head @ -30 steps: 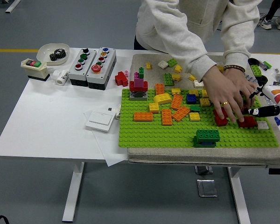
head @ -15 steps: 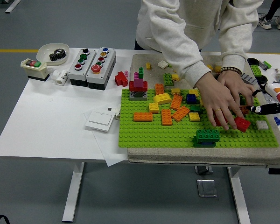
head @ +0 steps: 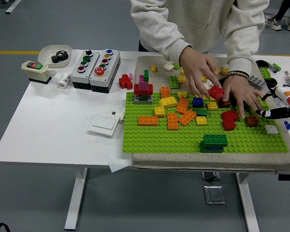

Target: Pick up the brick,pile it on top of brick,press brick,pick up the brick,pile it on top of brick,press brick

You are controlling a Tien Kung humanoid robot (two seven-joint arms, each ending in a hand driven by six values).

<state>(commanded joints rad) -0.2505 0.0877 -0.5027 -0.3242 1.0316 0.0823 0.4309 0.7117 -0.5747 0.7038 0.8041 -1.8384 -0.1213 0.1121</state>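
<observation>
- The person's hand [head: 199, 72] had lifted a red brick [head: 216, 93] off the green baseplate [head: 183, 137], pulling back from the right.
- The robot's right hand [head: 275, 113] rested at the right edge, its fingers' state unclear.

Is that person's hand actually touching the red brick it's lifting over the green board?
Touching. The head view shows the person's hand pinching the red brick at its fingertips, with no gap, held above the green baseplate.

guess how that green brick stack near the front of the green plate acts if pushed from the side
The green brick stack looks like rigid plastic, so likely stiff and light. Seated on the studded green plate, it probably resists sliding; a high push might pop it off.
</observation>
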